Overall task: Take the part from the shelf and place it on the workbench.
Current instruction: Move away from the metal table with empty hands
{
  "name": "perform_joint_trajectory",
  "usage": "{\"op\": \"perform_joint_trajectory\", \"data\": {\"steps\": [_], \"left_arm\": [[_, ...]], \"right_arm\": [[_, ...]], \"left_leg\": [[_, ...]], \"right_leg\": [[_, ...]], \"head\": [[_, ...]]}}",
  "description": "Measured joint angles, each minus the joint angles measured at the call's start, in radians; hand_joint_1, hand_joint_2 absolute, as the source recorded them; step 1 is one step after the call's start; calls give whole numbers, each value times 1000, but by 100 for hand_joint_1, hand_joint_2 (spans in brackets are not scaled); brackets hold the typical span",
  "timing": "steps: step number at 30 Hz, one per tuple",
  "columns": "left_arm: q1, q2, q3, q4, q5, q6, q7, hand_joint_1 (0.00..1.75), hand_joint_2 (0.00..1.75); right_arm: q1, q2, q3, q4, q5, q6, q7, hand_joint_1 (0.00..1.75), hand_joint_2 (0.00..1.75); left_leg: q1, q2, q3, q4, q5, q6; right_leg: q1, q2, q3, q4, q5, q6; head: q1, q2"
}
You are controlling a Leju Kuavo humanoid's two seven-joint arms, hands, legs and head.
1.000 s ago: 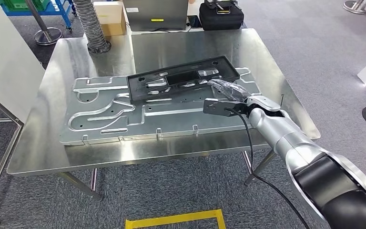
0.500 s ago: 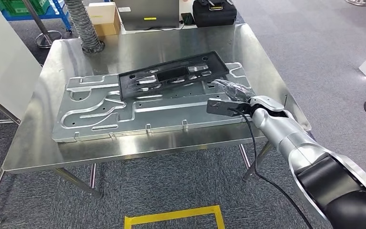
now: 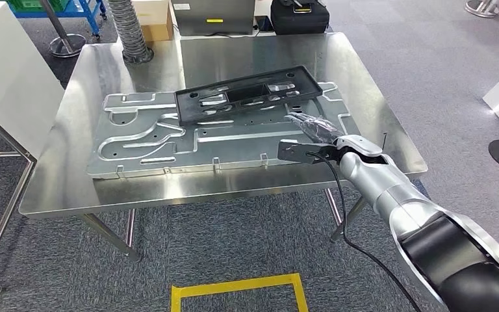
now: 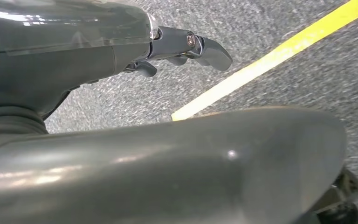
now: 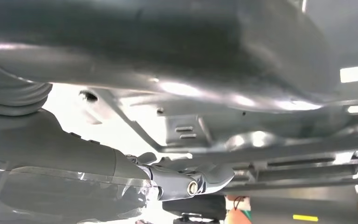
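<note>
Grey carpet w/ a yellow floor-tape line [image 3: 237, 300] surrounds a stainless steel workbench [image 3: 71, 182], which carries a large silver stamped-metal plate [image 3: 143, 146]. On that plate's far side lies the long black plastic frame part [image 3: 247, 94], flat, w/ several cutouts along its length; its near long edge overlaps the plate, and it rests on the bench setup, not in any hand.

Handling, as a judgement: the black frame part looks light and thin, prob moderately stiff but able to flex or twist along its length if lifted by one end. Its surface seems smooth, so a flat press would slide it. Best hold is likely across a long edge rail or through a cutout near the middle, to keep it level.

Right hand [image 3: 312, 127] hovers over the plate's right portion, just beside the part's near right corner and slightly toward the robot; contact w/ the part can't be made out. Its dark fingers [image 3: 302, 119] stretch forward toward the part, apart and holding nothing. Right wrist view looks along the ribbed silver plate w/ the thumb [image 5: 209, 179] extended, nothing held.

Left hand [image 4: 186, 46] hangs low over the carpet near the yellow tape, fingers loosely curled w/ nothing in them
</note>
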Motion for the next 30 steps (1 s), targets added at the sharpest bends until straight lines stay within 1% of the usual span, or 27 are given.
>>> {"op": "perform_joint_trajectory", "data": {"steps": [1,2,3,4,5,6,7,8,9,10,11,12,13,15,16,17,18,19,20,21,22,23,25,26,27,28,30], "left_arm": [[0,0,0,0,0,0,0,0,0],[1,0,0,0,1,1,0,0,0],[1,0,0,0,2,1,-1,0,0],[1,-1,0,0,2,1,-1,0,0],[0,-1,0,0,3,1,-1,0,0],[0,-2,0,0,4,1,-1,0,0],[-1,-2,0,0,5,2,-1,0,0],[-1,-3,0,0,7,2,-1,0,0],[-1,-4,0,0,9,2,-1,0,0],[-2,-5,0,0,11,2,0,0,0],[-1,-5,0,0,13,2,-1,0,0],[0,-5,0,0,14,3,-2,0,0],[0,-5,0,0,16,3,-3,0,0],[2,-5,1,0,17,4,-6,0,0],[2,-5,1,0,17,4,-8,0,0],[2,-4,1,0,17,4,-9,0,0],[2,-4,1,0,17,4,-9,0,0],[1,-4,1,0,16,4,-9,0,0],[0,-4,1,0,15,3,-9,0,0],[0,-4,1,0,15,3,-9,0,0],[-1,-4,1,0,14,2,-9,0,0],[-2,-3,1,0,13,2,-9,0,0],[-2,-2,1,0,12,0,-9,0,0],[-4,-2,1,0,12,0,-9,0,0],[-5,-3,1,0,12,-1,-9,0,0],[-6,-3,1,0,12,-1,-9,0,0],[-7,-3,1,0,11,-1,-9,0,0]], "right_arm": [[2,0,0,1,3,0,0,0,0],[3,1,0,2,5,0,0,0,0],[3,2,0,3,6,0,0,0,0],[2,3,0,3,7,0,0,0,0],[1,5,0,3,8,0,0,0,0],[0,7,0,2,9,0,0,0,0],[-1,9,0,2,10,0,-1,0,0],[-2,11,0,2,11,0,-1,0,0],[-3,14,0,2,12,0,-1,0,0],[-4,19,0,2,13,0,-2,0,0],[-5,25,0,1,14,0,-2,0,0],[-5,30,1,2,15,0,-2,0,0],[-6,36,1,2,16,0,-2,0,0],[-7,43,1,2,19,0,-2,0,0],[-6,46,1,2,20,0,-2,0,0],[-6,48,1,2,20,0,-2,0,0],[-5,49,1,2,20,0,-2,0,0],[-5,50,1,2,20,0,-2,0,0],[-5,50,1,2,20,0,-2,0,0],[-5,49,1,2,20,0,-2,0,0],[-5,49,1,2,20,0,-2,0,0],[-5,49,1,2,20,0,-2,0,0],[-5,48,1,1,20,0,-3,0,0],[-5,47,1,1,20,0,-3,0,0],[-5,45,0,2,20,0,-3,0,0],[-6,43,0,2,20,0,-3,0,0],[-4,40,0,2,20,-1,-3,0,0]], "left_leg": [[0,0,-8,2,5,0],[0,-1,-16,4,10,-1],[0,-1,-23,6,14,-3],[0,-1,-28,8,17,-6],[-1,-1,-33,10,20,-10],[-1,-1,-35,10,24,-14],[-1,-1,-36,9,28,-20],[-1,-1,-37,7,33,-26],[-1,-1,-37,5,38,-32],[-2,-2,-39,6,38,-38],[-2,-2,-44,14,28,-44],[-2,-2,-56,41,3,-48],[-1,-2,-75,90,-36,-52],[1,-2,-123,226,-119,-57],[1,-2,-136,277,-140,-58],[1,-2,-131,293,-142,-59],[1,-2,-104,267,-127,-58],[1,-2,-59,202,-101,-56],[1,-2,-8,124,-82,-53],[-1,-3,30,63,-66,-48],[-3,-3,53,24,-58,-43],[-4,-4,59,9,-58,-38],[-4,-3,53,6,-48,-26],[-3,-2,49,3,-42,-19],[-1,-1,44,-1,-34,-12],[0,1,36,-3,-25,-6],[-1,1,17,-2,-12,-1]], "right_leg": [[0,0,-11,42,-16,1],[0,0,-1,45,-11,1],[0,0,30,7,9,-1],[0,0,78,-64,36,-4],[2,0,127,-140,53,-10],[5,1,161,-196,67,-16],[9,1,180,-230,73,-22],[13,1,183,-240,73,-28],[15,1,179,-241,80,-35],[13,0,178,-247,85,-42],[10,-1,175,-252,92,-49],[7,-2,170,-256,99,-55],[6,-4,164,-258,107,-60],[8,-4,145,-257,120,-65],[9,-4,135,-256,127,-65],[10,-3,126,-255,133,-64],[10,-3,118,-252,138,-62],[10,-3,113,-250,141,-60],[10,-4,108,-247,144,-56],[11,-4,104,-244,147,-52],[12,-4,101,-242,151,-47],[12,-4,99,-241,155,-42],[12,-3,95,-241,161,-30],[11,-2,90,-235,155,-24],[10,-1,80,-213,133,-18],[8,0,62,-170,96,-13],[5,0,14,-37,11,-5]], "head": [[0,0],[0,0],[0,0],[0,0],[0,0],[0,0],[0,0],[0,0],[0,0],[0,0],[0,0],[0,0],[0,0],[0,0],[0,0],[0,0],[0,0],[0,0],[0,0],[0,0],[0,0],[0,0],[0,0],[0,0],[0,0],[0,0],[0,0]]}}
